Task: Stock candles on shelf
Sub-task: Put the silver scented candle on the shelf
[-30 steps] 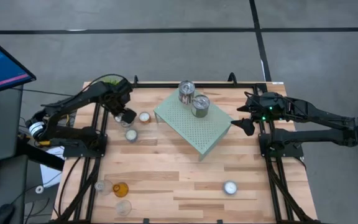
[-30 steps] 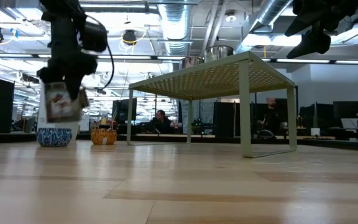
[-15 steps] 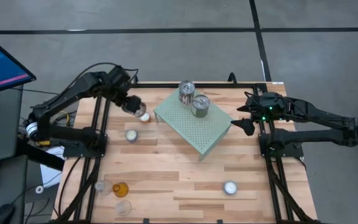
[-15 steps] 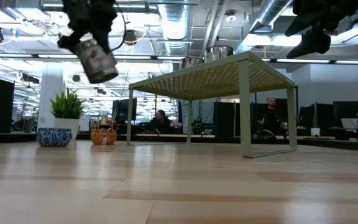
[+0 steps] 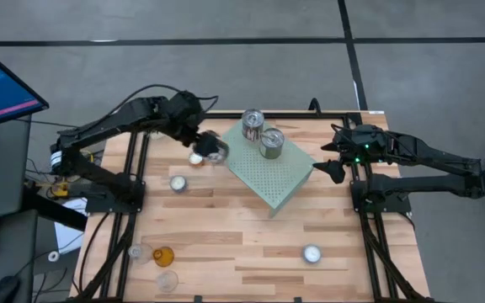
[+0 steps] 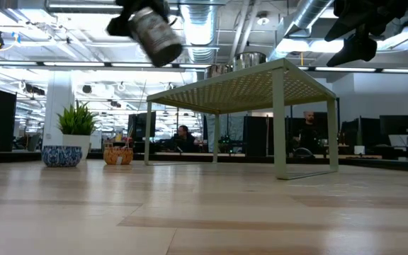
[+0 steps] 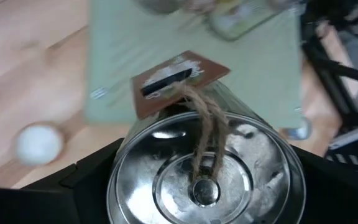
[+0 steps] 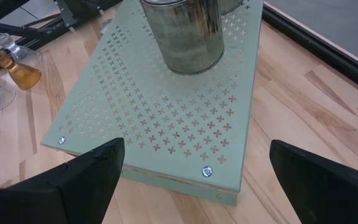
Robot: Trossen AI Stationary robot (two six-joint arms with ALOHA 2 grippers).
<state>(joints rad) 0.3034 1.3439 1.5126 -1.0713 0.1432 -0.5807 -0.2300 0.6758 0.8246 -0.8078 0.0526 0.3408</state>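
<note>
My left gripper [image 5: 211,151] is shut on a shiny silver tin candle [image 7: 207,168] with a twine loop and a brown tag. It holds the tin in the air just off the left edge of the mint-green shelf [image 5: 269,172]. Two more silver tins [image 5: 253,124] [image 5: 272,141] stand on the shelf's far end. A white tealight [image 5: 195,158] and a glass candle [image 5: 178,183] rest on the table left of the shelf. My right gripper [image 5: 331,168] hangs open off the shelf's right side, touching nothing. My left gripper has the tin's round wall [image 7: 120,180] between its two fingers, one dark finger [image 7: 86,186] on each side, just below the lid. The fingers slant down from the table's left, on the lid side. The tin [image 6: 154,33] hangs tilted, clear of table and shelf.
A potted plant [image 6: 78,124] stands at the table's far left. An amber glass holder [image 5: 164,256] and two clear ones [image 5: 139,252] [image 5: 167,281] sit at the near left, and a tealight [image 5: 311,253] at the near right. A monitor [image 5: 2,84] stands left of the table.
My left gripper has risen and swung toward the table's right, from beside the plant to the shelf's left edge, carrying the silver tin. The tin was lifted higher and has tipped over further.
</note>
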